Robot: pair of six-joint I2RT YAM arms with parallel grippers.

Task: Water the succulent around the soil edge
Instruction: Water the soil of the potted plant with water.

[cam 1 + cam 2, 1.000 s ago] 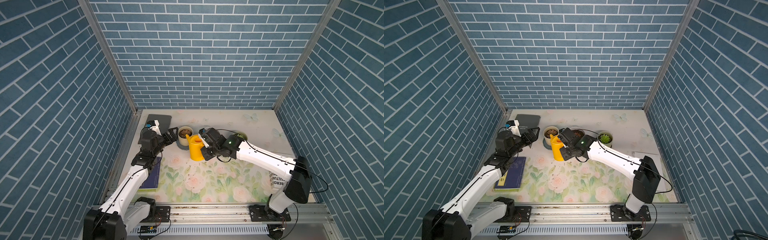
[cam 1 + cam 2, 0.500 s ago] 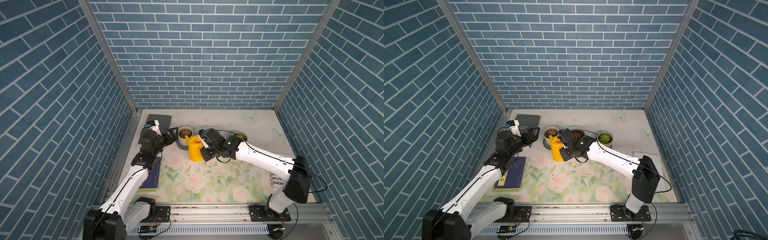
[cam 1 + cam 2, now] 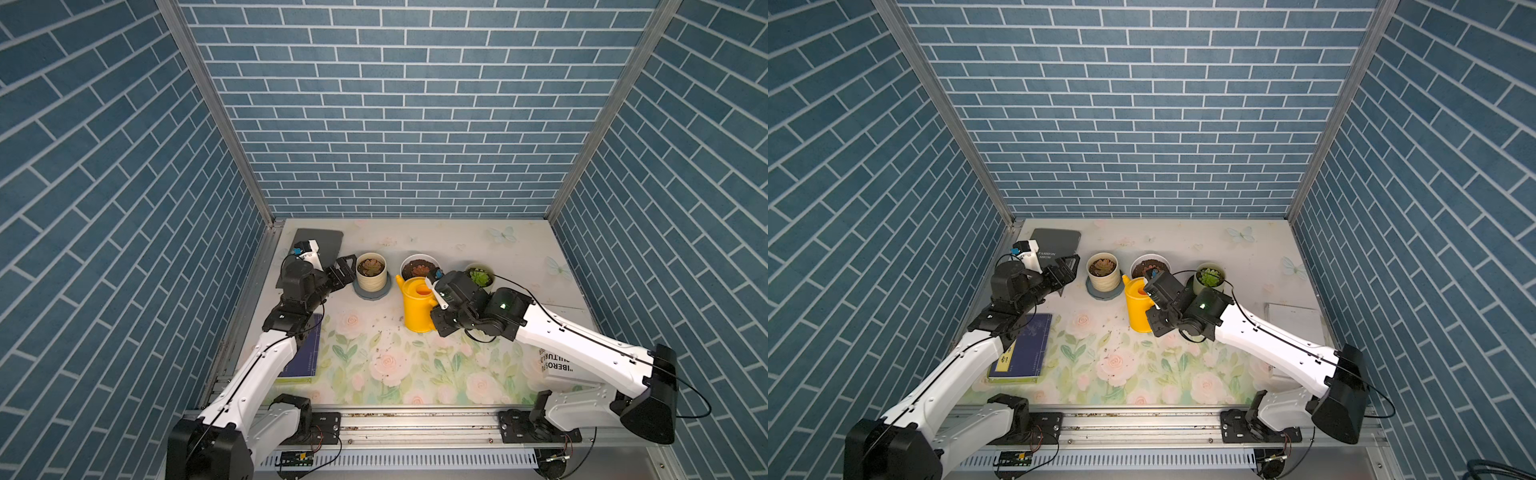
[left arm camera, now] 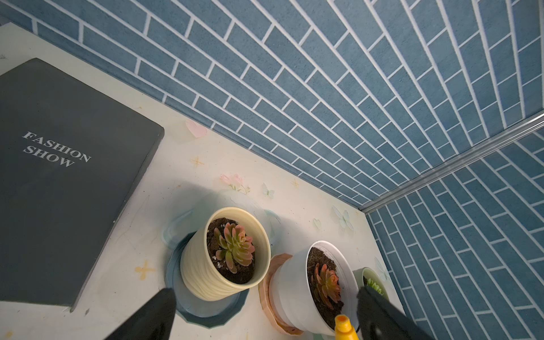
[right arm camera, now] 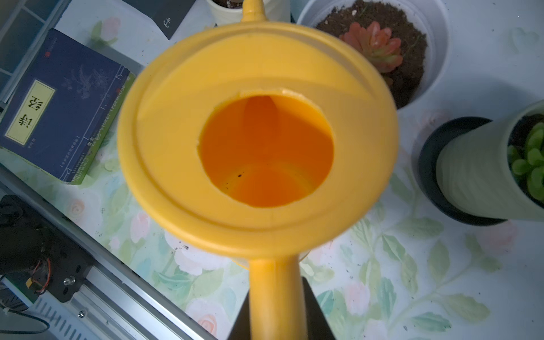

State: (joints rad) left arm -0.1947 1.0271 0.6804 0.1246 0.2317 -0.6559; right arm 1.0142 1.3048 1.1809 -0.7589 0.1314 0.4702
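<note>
The succulent (image 4: 234, 245), a dull reddish-green rosette, sits in a cream ribbed pot (image 3: 371, 281) on a grey-blue saucer (image 3: 1100, 296) at the back left. The soil edge (image 4: 212, 235) shows as a dark ring inside the rim. My left gripper (image 3: 345, 270) hovers open just left of that pot; in the left wrist view its fingers (image 4: 153, 312) frame the pots. My right gripper (image 5: 275, 312) is shut on the handle of a yellow watering can (image 3: 417, 307), which stands upright right of the cream pot, its spout (image 4: 343, 322) pointing that way.
A white pot (image 4: 290, 282) with an orange-red rosette stands behind the can, and a pale green pot (image 5: 471, 182) further right. A grey book (image 4: 59, 176) lies at the back left, a blue book (image 5: 59, 103) at the left edge, a white printed book (image 3: 557, 365) under my right arm.
My right gripper and the watering can have shifted a little to the right, away from the cream pot. The left arm has stayed put.
</note>
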